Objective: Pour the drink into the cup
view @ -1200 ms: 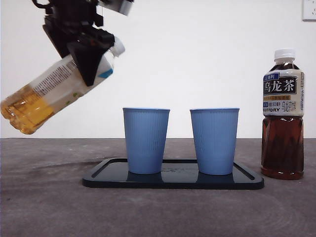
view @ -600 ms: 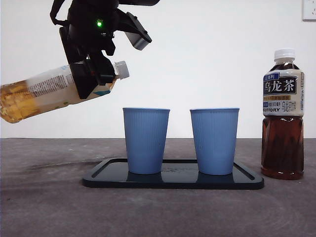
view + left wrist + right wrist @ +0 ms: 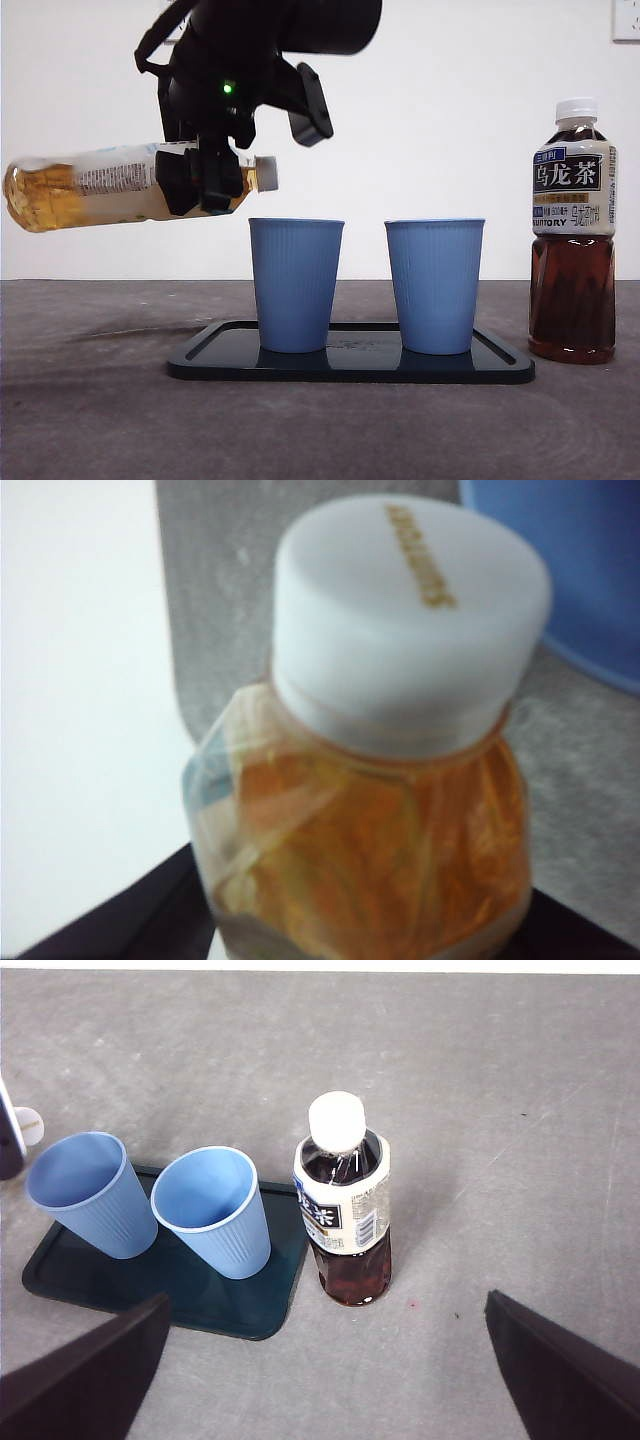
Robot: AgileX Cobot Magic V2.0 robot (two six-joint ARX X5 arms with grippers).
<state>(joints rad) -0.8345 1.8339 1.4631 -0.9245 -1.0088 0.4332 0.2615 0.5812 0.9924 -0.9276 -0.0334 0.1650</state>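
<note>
Front view: left claw (image 3: 205, 180) comes in from the top, dark and bulky, clamped on the yellow-tea bottle (image 3: 100, 190) near its neck. Bottle is held almost level in the air, white cap (image 3: 266, 173) pointing right, base out to the left. Cap is on. Cap end sits just above and a little left of the rim of the left blue cup (image 3: 295, 285); not touching it. Amber liquid is spread along the lower side of the bottle, deepest toward the base.

2 blue ribbed cups stand upright side by side on a dark tray (image 3: 500, 365), left cup and right blue cup (image 3: 435, 285), a small gap between them. Both look empty from the right wrist view. Tray lies flat on the grey surface (image 3: 90, 420).

Dark-tea bottle (image 3: 572, 230) stands upright on the surface just right of the tray, white cap on, apart from the tray edge.

Left wrist view: cap and amber shoulder of the held bottle fill the frame, blurred; a blue cup rim shows at the corner beyond the cap.

Right wrist view: right claw (image 3: 330, 1400) hangs high over the near side of the surface, its 2 jaws wide apart, holding nothing, well clear of cups and bottles.
</note>
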